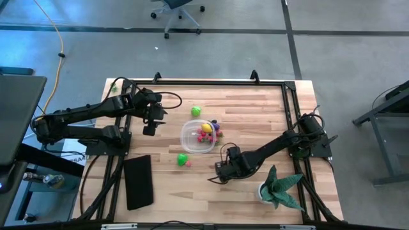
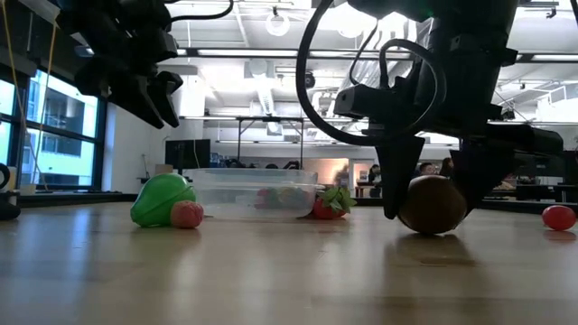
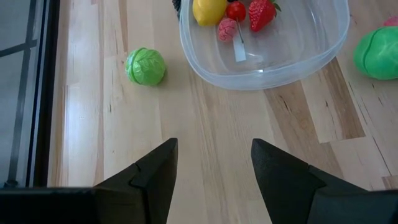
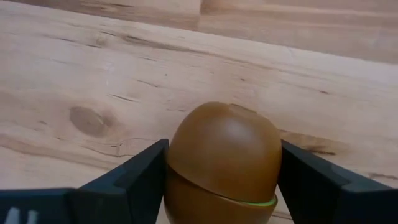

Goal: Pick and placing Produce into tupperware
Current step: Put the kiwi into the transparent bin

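Produce is spread out: some pieces already sit in the tub [image 1: 197, 137], and others lie on the table [image 1: 255, 108] around it. One brown fruit [image 4: 222, 163], a kiwi I think, lies on the wood well away from the tub, toward the potted plant [image 1: 279, 188].

The right gripper [image 4: 222, 174] is down at the table with this fruit between its two fingers [image 4: 134, 177]. Each finger stands right beside the fruit, one on each side. They look like they touch it, but I cannot tell if they squeeze it yet, and the fruit sits on the wood. The gripper is low like this so it can pinch the fruit and lift it.

The left gripper [image 3: 213, 174] hangs above the table beside the tub, fingers spread apart and holding nothing. It seems to be waiting. A green ball [image 3: 145, 66] lies near it, and a bigger green piece [image 2: 163, 199] with a small pink one [image 2: 187, 214] lies just beside the tub on the other side.
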Robot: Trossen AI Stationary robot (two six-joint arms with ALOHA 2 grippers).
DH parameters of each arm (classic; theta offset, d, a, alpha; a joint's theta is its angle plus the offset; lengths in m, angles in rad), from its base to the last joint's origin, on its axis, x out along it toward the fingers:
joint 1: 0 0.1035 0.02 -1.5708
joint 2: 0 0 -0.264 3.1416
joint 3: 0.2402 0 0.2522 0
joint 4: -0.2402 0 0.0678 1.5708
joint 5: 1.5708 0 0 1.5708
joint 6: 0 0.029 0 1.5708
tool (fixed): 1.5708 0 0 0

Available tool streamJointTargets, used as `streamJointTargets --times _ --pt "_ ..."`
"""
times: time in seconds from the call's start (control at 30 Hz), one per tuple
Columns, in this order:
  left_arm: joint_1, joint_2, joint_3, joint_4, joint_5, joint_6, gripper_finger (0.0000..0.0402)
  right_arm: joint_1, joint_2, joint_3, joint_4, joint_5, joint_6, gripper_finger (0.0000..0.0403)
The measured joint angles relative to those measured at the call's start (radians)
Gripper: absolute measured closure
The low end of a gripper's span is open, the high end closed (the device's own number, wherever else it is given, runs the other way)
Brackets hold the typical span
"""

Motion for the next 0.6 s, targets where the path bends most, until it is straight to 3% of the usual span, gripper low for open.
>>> streamJointTargets --times 0.37,0.6 --pt "0.000 0.000 0.000 0.000 0.000 0.000 0.0208 0.000 -0.016 0.031 0.008 0.115 -0.237 0.0150" --pt "0.000 0.000 0.000 0.000 0.000 0.000 0.0208 0.000 -0.056 0.115 -0.048 0.312 -0.458 0.0150"
